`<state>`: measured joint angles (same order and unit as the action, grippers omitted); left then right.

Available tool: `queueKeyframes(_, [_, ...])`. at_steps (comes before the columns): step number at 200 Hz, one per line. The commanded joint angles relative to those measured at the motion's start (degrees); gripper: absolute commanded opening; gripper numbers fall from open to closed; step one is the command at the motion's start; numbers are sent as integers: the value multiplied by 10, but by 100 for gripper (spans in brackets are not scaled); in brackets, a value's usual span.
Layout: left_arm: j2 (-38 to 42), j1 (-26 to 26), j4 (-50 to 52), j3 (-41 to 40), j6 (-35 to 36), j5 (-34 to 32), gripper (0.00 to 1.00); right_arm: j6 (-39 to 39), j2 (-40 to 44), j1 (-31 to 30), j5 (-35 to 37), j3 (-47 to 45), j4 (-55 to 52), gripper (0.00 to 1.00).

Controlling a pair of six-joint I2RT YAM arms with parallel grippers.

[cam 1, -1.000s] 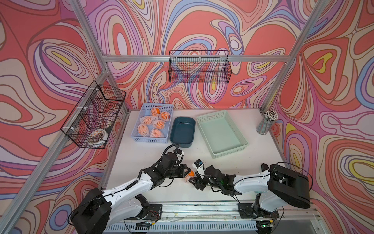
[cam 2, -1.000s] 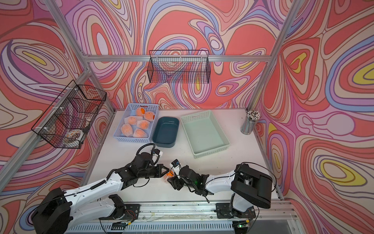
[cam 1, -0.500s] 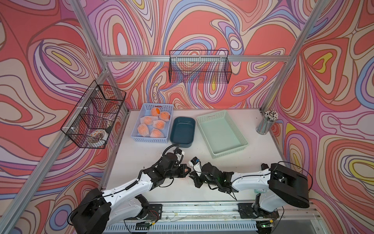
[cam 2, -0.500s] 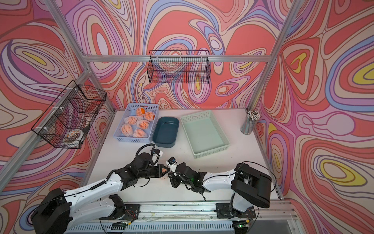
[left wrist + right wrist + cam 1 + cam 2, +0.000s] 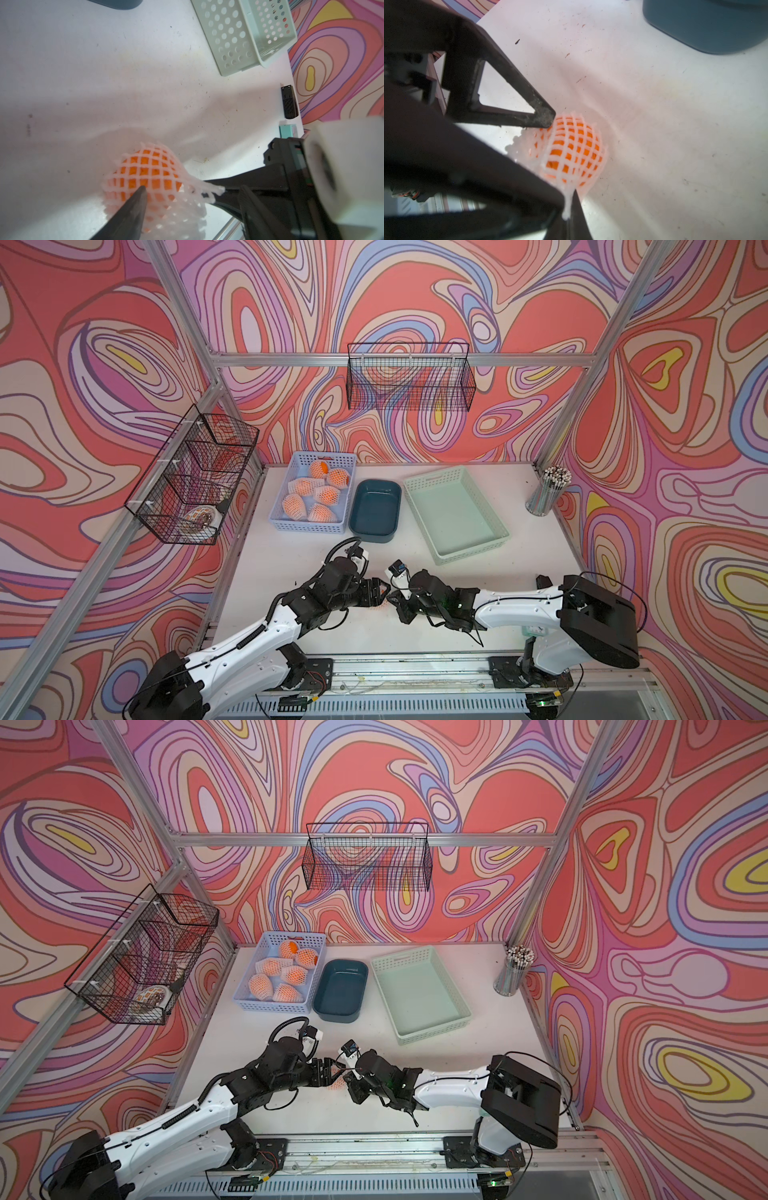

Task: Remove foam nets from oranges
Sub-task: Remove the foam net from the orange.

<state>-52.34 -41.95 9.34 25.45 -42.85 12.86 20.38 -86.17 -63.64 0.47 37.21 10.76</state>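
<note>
One orange [image 5: 145,172] wrapped in a white foam net [image 5: 166,199] rests on the white table near the front edge, seen between both arms in both top views [image 5: 377,602] [image 5: 337,1085]. My left gripper [image 5: 193,188] is open; its fingers [image 5: 137,199] straddle the netted orange [image 5: 577,153], and one fingertip touches the net's side. My right gripper [image 5: 568,197] is shut on a stretched tip of the foam net [image 5: 566,207], on the side opposite the left arm. Several more netted oranges [image 5: 320,493] lie in the lilac basket [image 5: 291,524].
Behind the arms stand a dark blue bin [image 5: 354,506] and a mint perforated basket [image 5: 469,560]. A cup of sticks [image 5: 548,493] is at the back right. Black wire baskets hang on the back wall [image 5: 409,381] and left wall [image 5: 191,477].
The right gripper shut on the net's end. The left gripper, shut until a moment ago, has opened around the orange.
</note>
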Motion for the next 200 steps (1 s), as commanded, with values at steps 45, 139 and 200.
queueKeyframes(45, [60, 3, 73, 5, 62, -31, 81, -23, 15, 9, -7, 52, -99, 0])
queueKeyframes(139, [89, -1, -48, -71, 88, -22, 78, -22, -1, 59, -102, 86, -145, 0])
queueKeyframes(200, [43, -8, -156, -95, 125, -58, 77, -29, -24, 71, -129, 117, -169, 0])
